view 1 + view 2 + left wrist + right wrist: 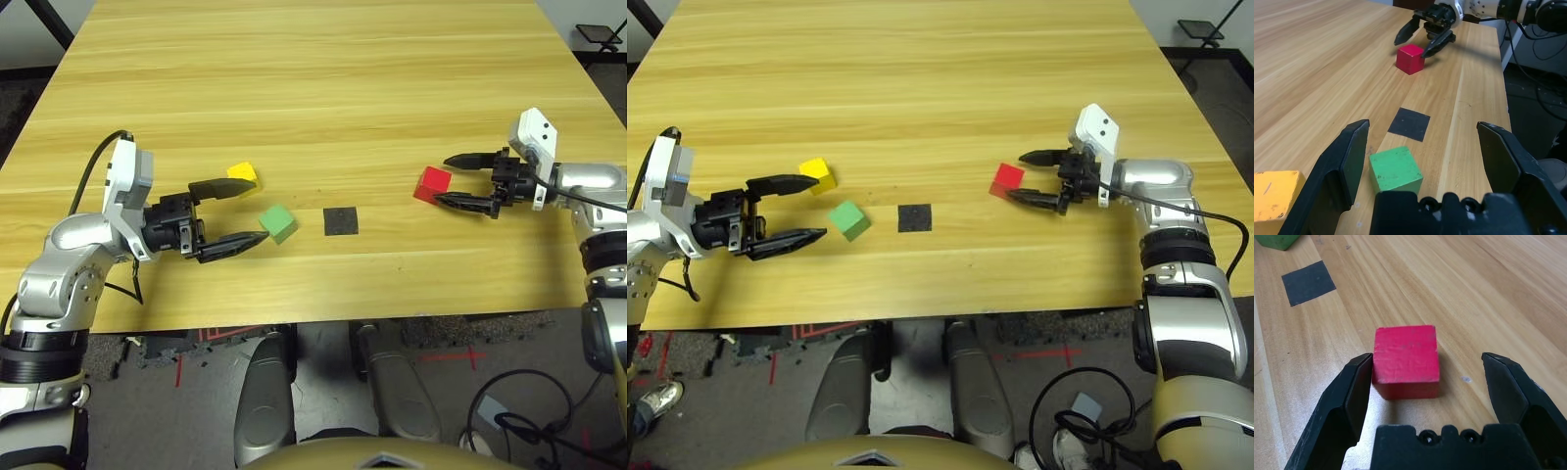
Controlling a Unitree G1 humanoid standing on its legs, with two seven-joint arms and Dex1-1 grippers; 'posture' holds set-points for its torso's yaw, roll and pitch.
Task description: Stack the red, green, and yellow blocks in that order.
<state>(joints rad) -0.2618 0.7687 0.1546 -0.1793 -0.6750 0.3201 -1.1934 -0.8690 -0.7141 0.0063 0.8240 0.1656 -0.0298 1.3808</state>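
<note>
The red block (432, 183) rests on the table right of centre. My right gripper (453, 180) is open just to its right, fingertips reaching either side of the cube's near edge; in the right wrist view the red block (1406, 360) sits between the spread fingers (1342, 406). The green block (277, 222) lies left of centre, and the yellow block (242, 174) sits a little behind and left of it. My left gripper (245, 211) is open, its tips flanking the green block's left side, one finger (220, 188) next to the yellow block. The left wrist view shows the green block (1395, 169) between the fingers.
A flat black square patch (341, 220) lies on the wooden table (313, 88) between the green and red blocks. The table's front edge runs close to both arms. Cables and floor markings show below the edge.
</note>
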